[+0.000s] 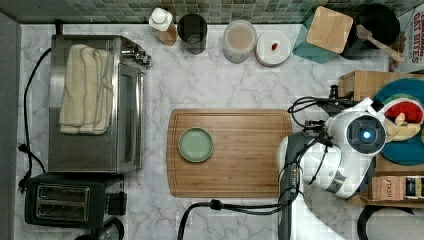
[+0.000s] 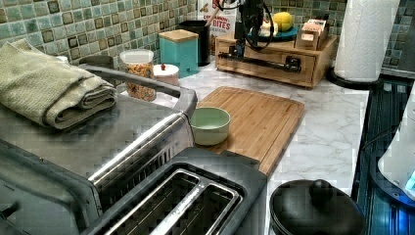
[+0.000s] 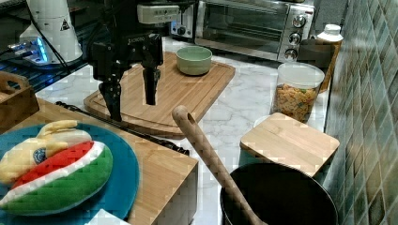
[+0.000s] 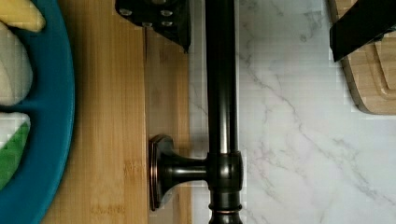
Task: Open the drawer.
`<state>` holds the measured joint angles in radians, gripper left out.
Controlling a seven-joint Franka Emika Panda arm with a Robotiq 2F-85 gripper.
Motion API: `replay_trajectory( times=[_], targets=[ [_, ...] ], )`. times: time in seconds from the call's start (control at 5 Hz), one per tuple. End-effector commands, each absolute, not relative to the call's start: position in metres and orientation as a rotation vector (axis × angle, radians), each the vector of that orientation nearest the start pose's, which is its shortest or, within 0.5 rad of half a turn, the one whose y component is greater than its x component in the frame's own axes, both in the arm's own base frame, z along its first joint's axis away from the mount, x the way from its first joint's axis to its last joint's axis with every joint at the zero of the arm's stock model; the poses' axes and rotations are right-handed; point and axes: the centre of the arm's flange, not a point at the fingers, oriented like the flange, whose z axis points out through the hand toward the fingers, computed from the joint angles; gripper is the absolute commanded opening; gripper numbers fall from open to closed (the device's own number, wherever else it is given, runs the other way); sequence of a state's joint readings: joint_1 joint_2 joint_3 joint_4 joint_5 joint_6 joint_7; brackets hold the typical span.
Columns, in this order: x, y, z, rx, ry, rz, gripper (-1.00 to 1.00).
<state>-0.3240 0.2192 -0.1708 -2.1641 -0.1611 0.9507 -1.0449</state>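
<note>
The drawer (image 2: 274, 69) is a light-wood box at the back of the left view, its front flush with the box. Its long black bar handle (image 4: 221, 88) stands off the wooden front (image 4: 167, 93) on a knobbed post (image 4: 180, 170). My gripper (image 4: 259, 23) is open and straddles the bar, one finger (image 4: 156, 16) close to the drawer front and the other over the marble on the far side. In the right view the gripper (image 3: 132, 101) hangs down over the handle (image 3: 141, 133). The left view has the gripper (image 2: 240, 46) at the handle's left end (image 2: 230, 56).
A teal plate (image 3: 126, 164) with plush food lies on the drawer unit. A cutting board (image 1: 250, 160) with a green bowl (image 1: 195, 144) lies beside it. A teal box (image 1: 322, 32), a black pot with a wooden spoon (image 3: 206, 154), jars and a toaster oven (image 1: 95, 105) stand around.
</note>
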Motion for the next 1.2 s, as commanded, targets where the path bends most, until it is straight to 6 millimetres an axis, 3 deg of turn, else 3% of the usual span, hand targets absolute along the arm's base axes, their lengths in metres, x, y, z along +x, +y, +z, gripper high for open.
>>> replay_trajectory(
  times=[0.2,0.4,0.8,1.2],
  targets=[
    [0.465,-0.308,0.260,-3.304,0.191,-0.128,1.00],
    [0.459,-0.314,0.246,-3.273,0.173,-0.135,1.00],
    [0.461,-0.298,0.241,-3.250,0.232,-0.101,1.00],
    [0.472,-0.268,0.239,-3.226,0.263,-0.031,1.00]
  ],
)
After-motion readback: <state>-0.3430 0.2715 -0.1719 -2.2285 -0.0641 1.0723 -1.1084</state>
